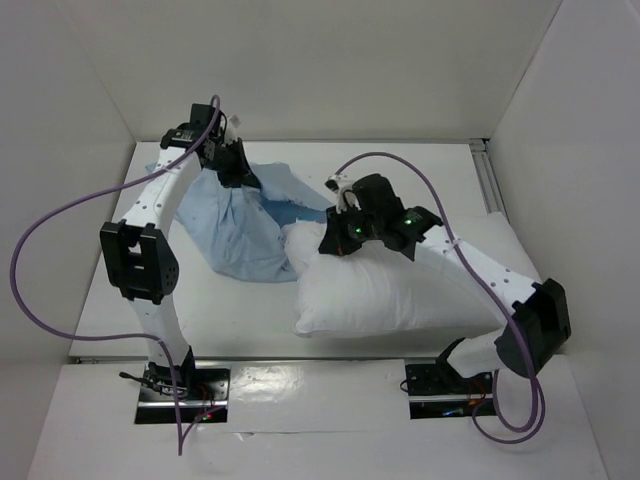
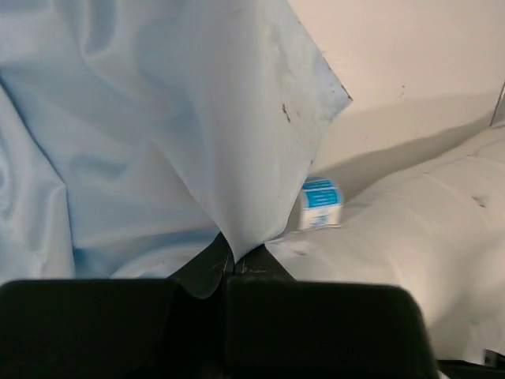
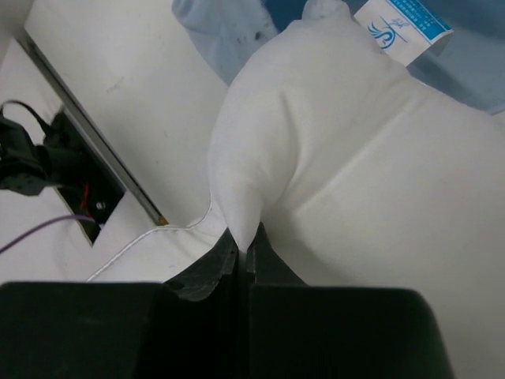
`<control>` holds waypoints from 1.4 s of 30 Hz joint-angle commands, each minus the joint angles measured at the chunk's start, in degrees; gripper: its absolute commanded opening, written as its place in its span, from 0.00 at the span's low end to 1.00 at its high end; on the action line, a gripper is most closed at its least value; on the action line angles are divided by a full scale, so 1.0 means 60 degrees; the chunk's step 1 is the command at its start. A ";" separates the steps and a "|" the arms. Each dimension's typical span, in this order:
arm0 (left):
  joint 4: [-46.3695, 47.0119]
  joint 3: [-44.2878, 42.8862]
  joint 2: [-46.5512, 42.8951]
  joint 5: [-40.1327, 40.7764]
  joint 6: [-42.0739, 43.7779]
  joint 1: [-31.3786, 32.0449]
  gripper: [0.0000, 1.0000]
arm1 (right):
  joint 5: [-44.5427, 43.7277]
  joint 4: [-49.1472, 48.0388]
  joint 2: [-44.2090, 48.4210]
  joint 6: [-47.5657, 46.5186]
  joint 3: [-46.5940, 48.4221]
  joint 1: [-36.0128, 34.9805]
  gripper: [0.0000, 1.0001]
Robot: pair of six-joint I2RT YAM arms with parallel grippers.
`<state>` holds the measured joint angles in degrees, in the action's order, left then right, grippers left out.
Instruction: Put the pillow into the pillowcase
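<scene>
The left gripper is clamped shut on a pinch of the pillowcase, which drapes from it as a wrinkled blue heap at the back left of the table. The right gripper is closed as tightly on a raised fold at the far left corner of the pillow. The pillow lies across the table's right half, touching the pillowcase, with the right arm stretched over it and a small blue-and-white label standing at its edge.

you look down from above and behind the arm bases at 6 o'clock; each wrist camera hugs its fingers, both sharing the label on the pillow.
</scene>
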<state>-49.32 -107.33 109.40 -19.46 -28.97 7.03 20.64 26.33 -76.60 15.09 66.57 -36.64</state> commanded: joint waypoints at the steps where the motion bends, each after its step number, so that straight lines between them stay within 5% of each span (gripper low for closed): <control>1: 0.0325 0.0045 -0.0392 -0.0814 -0.0196 0.0045 0.00 | 0.0589 0.0210 -0.0794 -0.0494 0.0960 -0.0847 0.00; 23: -0.0231 0.2579 -0.2956 -0.1414 0.1210 0.0220 0.00 | -0.0467 -0.0578 -0.4431 -0.0684 0.4799 0.0584 0.00; 29: -0.0408 0.2960 -0.3131 -0.1326 0.1620 0.0322 0.00 | -0.0555 -0.1268 -0.4503 0.0369 0.4929 0.1668 0.00; 42: -0.0730 0.3066 -0.3220 -0.1750 0.1884 0.0601 0.00 | -0.3131 -0.1253 -0.5894 0.2919 0.4917 0.1669 0.00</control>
<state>-51.11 -87.00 92.77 -26.65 -19.40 10.22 8.64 22.76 -110.37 28.95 95.20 -27.20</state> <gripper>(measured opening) 0.028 0.039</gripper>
